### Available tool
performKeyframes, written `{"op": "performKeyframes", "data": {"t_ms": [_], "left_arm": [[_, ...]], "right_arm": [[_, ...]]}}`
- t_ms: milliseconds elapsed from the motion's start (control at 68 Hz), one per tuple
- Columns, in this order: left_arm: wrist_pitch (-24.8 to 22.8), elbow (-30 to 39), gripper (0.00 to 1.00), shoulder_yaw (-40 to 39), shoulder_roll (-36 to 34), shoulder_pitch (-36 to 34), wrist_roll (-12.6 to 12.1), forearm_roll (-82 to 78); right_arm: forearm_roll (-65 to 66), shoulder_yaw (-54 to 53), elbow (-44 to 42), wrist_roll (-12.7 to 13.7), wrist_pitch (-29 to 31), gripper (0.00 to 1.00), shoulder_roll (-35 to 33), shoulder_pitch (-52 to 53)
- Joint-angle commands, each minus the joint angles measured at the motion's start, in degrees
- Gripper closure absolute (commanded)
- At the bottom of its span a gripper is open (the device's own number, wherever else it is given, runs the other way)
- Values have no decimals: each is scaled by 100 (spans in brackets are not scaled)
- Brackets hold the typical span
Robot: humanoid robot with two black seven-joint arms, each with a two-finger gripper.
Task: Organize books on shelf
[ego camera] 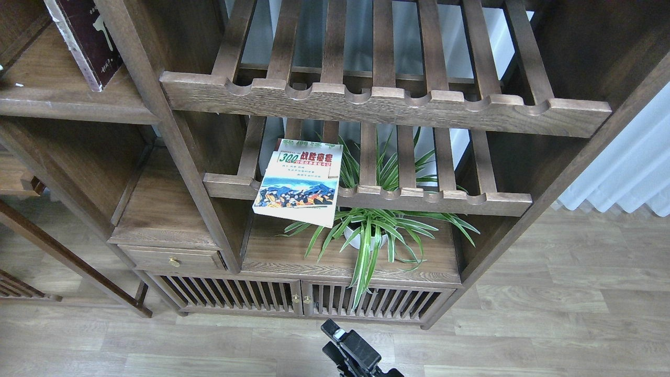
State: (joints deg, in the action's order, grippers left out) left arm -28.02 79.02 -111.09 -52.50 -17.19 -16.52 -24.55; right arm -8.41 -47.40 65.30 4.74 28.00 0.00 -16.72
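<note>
Colourful book (299,180) flat on lower slatted rack (434,199); maroon book (86,39) leaning on shelf (68,97) far left; plant (369,230) beneath; end effector (348,348) near bottom.

Single head view, forward and down, near wooden rack (384,104).

You can read "300" in green digits at the upper left of the crowd book's (299,181) cover, the book lying on the lower slatted rack (429,199). Beside the number you see large red Chinese characters, with a red band of smaller characters under them and a few short lines of small print below; these are too small to make out. The maroon book (86,39) on the shelf (57,99) shows pale characters on its cover, cut off and not legible.
</note>
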Motion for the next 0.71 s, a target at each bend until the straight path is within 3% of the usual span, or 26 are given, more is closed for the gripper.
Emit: {"op": "performKeyframes", "data": {"t_ms": [0, 338, 691], "left_arm": [[2, -97, 93, 61, 284, -399, 8, -436], [2, -527, 93, 764, 1012, -1690, 26, -1227], [2, -580, 93, 993, 1356, -1920, 79, -1236]], "right_arm": [[-3, -6, 0, 0, 0, 9, 0, -15], [-3, 2, 9, -9, 0, 9, 0, -24], [-11, 3, 9, -9, 0, 9, 0, -15]]}}
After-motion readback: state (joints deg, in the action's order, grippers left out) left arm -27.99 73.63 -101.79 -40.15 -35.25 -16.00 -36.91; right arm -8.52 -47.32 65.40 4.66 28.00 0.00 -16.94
